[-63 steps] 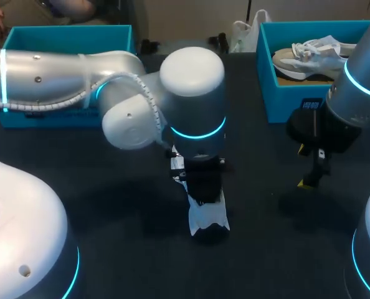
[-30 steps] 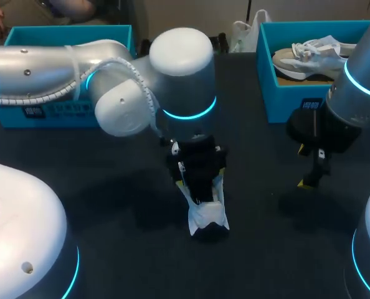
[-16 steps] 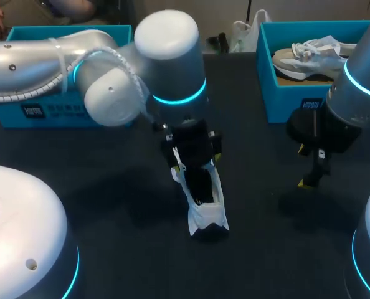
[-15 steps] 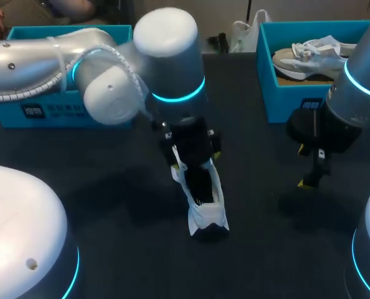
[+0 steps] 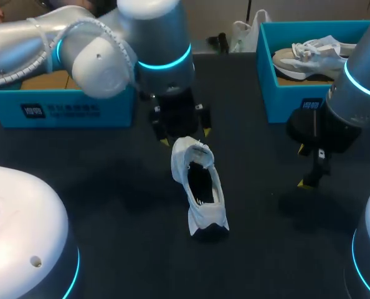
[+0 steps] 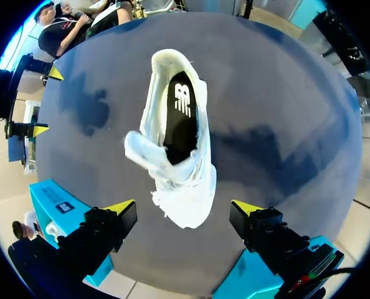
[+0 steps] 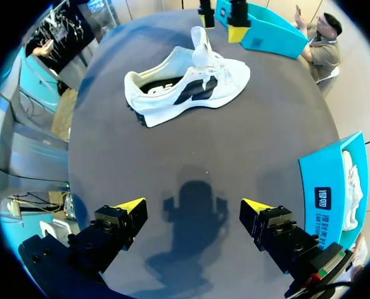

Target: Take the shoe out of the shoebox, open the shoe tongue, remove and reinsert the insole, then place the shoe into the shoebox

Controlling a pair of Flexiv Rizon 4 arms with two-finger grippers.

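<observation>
We saw the white shoe (image 5: 199, 187) standing on its sole on the dark worktop (image 5: 110, 205), its tongue (image 7: 201, 47) raised and the black insole (image 6: 180, 121) showing inside. Our left end effector (image 6: 184, 208) hovered just beyond the toe, fingers spread and holding nothing. Our right end effector (image 7: 192, 205) hung well apart from the shoe, likewise spread and empty. A blue shoebox (image 5: 60, 109) stood behind our left arm. A second shoebox (image 5: 284, 103) held a pale shoe (image 5: 306, 56).

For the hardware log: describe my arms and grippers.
Left arm and right arm: silver-grey, rounded, with glowing cyan rings at the joints; a white ribbed cable runs along the left. Left gripper and right gripper: black blocks, fingers tipped yellow.
</observation>
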